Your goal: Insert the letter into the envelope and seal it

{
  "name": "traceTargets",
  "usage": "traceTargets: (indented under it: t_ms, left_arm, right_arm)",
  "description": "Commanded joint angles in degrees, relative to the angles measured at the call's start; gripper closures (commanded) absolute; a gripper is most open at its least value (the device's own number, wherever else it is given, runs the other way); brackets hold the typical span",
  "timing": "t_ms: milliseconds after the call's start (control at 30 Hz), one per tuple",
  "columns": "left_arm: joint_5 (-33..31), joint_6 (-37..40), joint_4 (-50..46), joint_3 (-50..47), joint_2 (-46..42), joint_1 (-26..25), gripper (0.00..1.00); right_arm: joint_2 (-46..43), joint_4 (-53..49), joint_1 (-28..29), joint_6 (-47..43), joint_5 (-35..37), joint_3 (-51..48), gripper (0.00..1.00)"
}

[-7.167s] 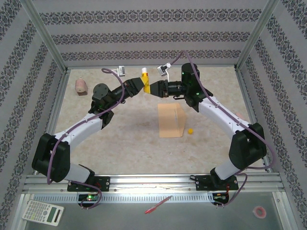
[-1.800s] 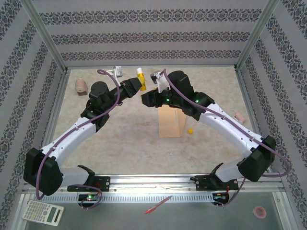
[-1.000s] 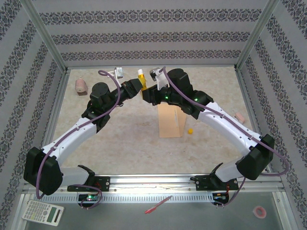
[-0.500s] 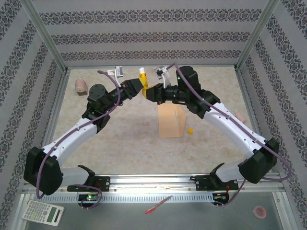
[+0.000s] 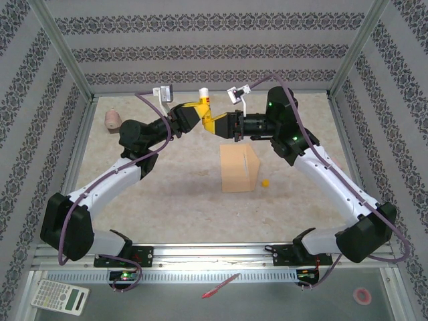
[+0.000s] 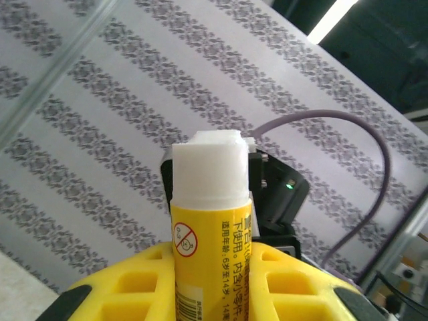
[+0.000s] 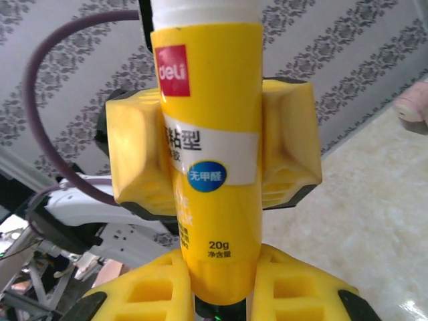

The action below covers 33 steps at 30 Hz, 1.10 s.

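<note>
The envelope lies on the counter, below and nearer us than the glue stick; left pincer and right pincer both clamp that stick; we judge the envelope light, limp, easily creased, best pinched at its flap edge.

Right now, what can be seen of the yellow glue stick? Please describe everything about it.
The glue stick is a round tube, yellow and plastic-looking, with a white upper end. It carries a red deli logo, a white band with Chinese print, a blue oval and the mark 20g. It is held in the air above the table. The left tool clamps its middle and the right tool grips its lower end; nothing else touches it.
</note>
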Motion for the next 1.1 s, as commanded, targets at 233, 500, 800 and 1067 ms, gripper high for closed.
traceTargets:
  t_ms: [233,500,800,1067]
  left_arm:
    - [11.50,-4.61,9.23,1.92,2.00,-1.16,1.00]
    - [10.26,-1.47,4.59,1.33,1.11,-1.18,1.00]
    - [-7.75,23.40,-32.91,1.02,-9.21,-1.17,1.00]
    - [-20.81,22.80,-42.26,0.52,-10.41,-1.15,1.00]
  right_arm:
    - [-2.98,11.95,-0.60,4.32,-6.60,2.61,0.87]
    - [-3.26,5.47,-1.02,0.22,-1.63,2.88,0.65]
    - [-5.87,-15.69,2.38,-15.00,20.71,3.98,0.45]
    - [-2.11,-20.74,10.93,-21.05,39.62,3.92,0.45]
